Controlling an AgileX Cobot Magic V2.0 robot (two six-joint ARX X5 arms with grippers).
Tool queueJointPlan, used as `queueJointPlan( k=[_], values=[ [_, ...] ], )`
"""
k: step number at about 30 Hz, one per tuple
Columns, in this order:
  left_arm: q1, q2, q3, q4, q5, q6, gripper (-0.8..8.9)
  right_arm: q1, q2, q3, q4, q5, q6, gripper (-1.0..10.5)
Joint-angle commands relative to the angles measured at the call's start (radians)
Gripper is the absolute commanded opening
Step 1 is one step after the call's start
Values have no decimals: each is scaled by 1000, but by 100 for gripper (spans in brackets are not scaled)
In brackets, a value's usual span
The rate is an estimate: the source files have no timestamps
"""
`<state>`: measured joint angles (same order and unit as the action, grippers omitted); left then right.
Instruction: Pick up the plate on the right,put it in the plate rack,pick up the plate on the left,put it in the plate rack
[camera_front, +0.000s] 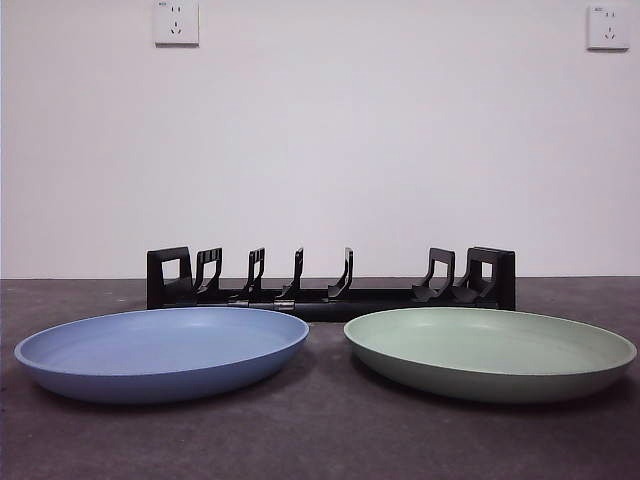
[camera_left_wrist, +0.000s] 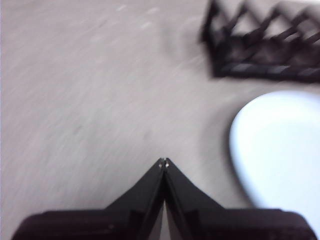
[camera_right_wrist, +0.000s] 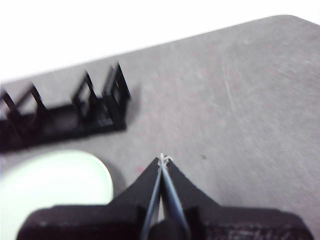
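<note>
Blue plate (camera_front: 160, 350) and green plate (camera_front: 490, 350), smooth matte shallow rounds, lie flat side by side, apart, on dark speckled table (camera_front: 320, 440). Behind them, black plastic plate rack (camera_front: 330, 280) runs crosswise, curved prongs upright. My left gripper (camera_left_wrist: 164, 162) and right gripper (camera_right_wrist: 163, 159) hover, jaws closed, holding nothing.

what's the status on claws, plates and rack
Left claw and right claw shut, empty. Blue plate and green plate flat on table, plate rack empty. Nothing blocking.
</note>
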<state>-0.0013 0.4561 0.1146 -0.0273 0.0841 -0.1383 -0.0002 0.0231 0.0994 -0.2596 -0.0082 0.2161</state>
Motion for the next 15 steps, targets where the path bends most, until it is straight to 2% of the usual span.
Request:
queueJointPlan(
  k=[1, 4, 10, 15],
  values=[
    [2, 8, 89, -53, 5, -31, -8, 0, 26, 48, 22, -3, 51, -12],
    [2, 27, 211, -122, 38, -34, -8, 0, 106, 153, 21, -28, 50, -13],
    [0, 35, 347, -225, 122, -39, -8, 0, 296, 364, -17, -107, 14, -12],
    [0, 35, 460, -360, 213, -33, -8, 0, 468, 570, -121, -220, -46, -12]
  ],
)
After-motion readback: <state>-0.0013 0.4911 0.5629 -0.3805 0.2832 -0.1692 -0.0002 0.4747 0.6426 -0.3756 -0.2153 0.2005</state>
